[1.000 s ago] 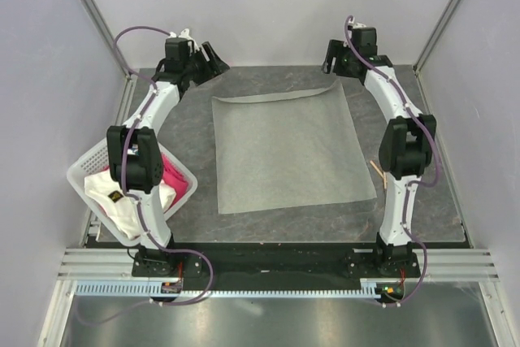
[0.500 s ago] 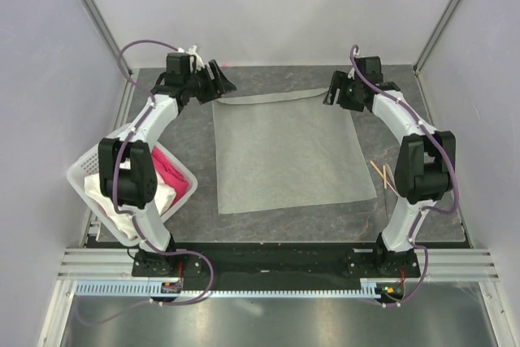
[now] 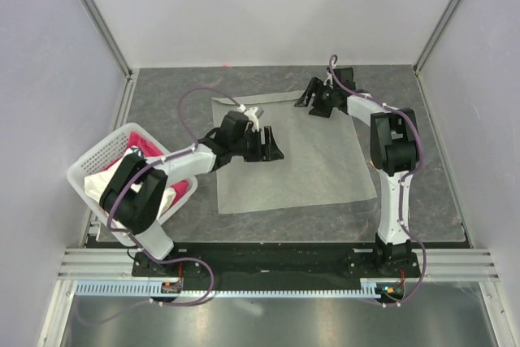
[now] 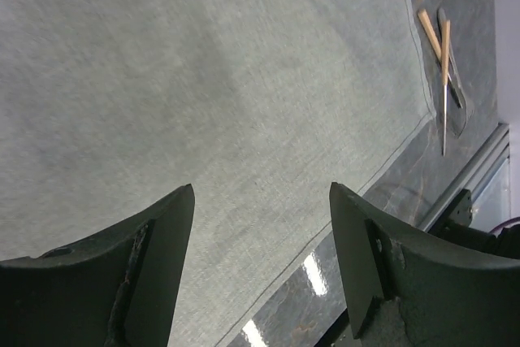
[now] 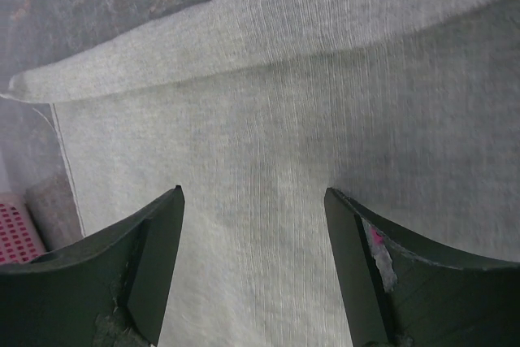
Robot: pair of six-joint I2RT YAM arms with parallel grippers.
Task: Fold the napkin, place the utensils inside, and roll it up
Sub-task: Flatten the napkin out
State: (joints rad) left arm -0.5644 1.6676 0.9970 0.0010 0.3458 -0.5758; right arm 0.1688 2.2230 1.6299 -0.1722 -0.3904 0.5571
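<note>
The grey-green napkin [image 3: 301, 160] lies spread on the dark mat, with a narrow strip of its far edge [image 3: 256, 100] turned over onto itself. My left gripper [image 3: 273, 152] hovers open over the napkin's left half, and nothing sits between its fingers [image 4: 260, 193]. My right gripper [image 3: 307, 104] is open above the napkin's far edge; the folded strip [image 5: 268, 34] lies just beyond its fingertips [image 5: 253, 193]. The utensils [image 4: 439, 38], thin metal pieces, some with wooden handles, lie on the mat past the napkin's right edge. In the top view the right arm mostly hides them.
A white basket [image 3: 85, 170] sits tilted at the table's left edge, holding a pink cloth [image 3: 140, 139] and a white cloth [image 3: 104, 184]. Metal frame rails [image 3: 268, 259] run along the near edge, and grey walls enclose the table.
My left arm has swung from the far left corner down over the napkin's left half. My right gripper has moved left along the far edge. The napkin's far edge now lies folded over.
</note>
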